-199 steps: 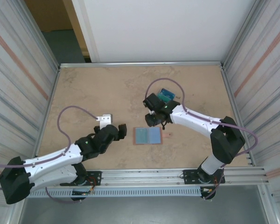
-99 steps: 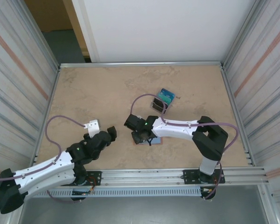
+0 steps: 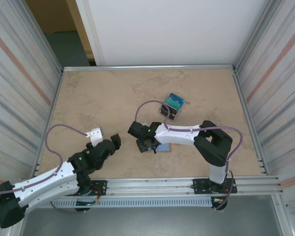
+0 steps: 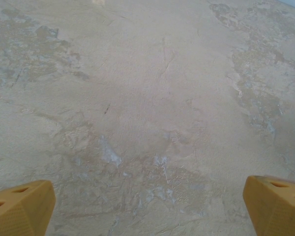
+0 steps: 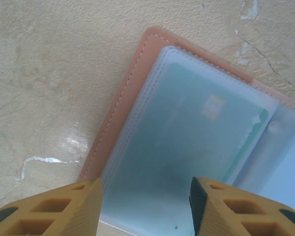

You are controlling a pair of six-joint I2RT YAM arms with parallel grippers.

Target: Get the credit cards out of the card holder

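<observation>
The card holder (image 5: 119,105) lies open and flat on the table, salmon-pink at its edge, with clear sleeves inside. A light-blue credit card (image 5: 196,132) sits in the sleeve of the half below my right gripper (image 5: 146,206). The yellow fingers (image 5: 64,209) stand apart just above that half, open, with nothing between them. From above, the right gripper (image 3: 146,143) covers most of the card holder (image 3: 163,147). My left gripper (image 3: 106,138) hovers to the left of it, wide open over bare table, and its wrist view has the left gripper (image 4: 147,206) with nothing between the fingertips.
A small clear box with a blue-teal top (image 3: 171,105) stands behind the card holder, near the right arm's cable. Corrugated walls close in the table (image 3: 98,93) on the left and right. A metal rail runs along the near edge.
My right arm has swung from beside the clear box forward and left to hang over the card holder, its jaws widening. The left arm has drawn back toward the near left.
</observation>
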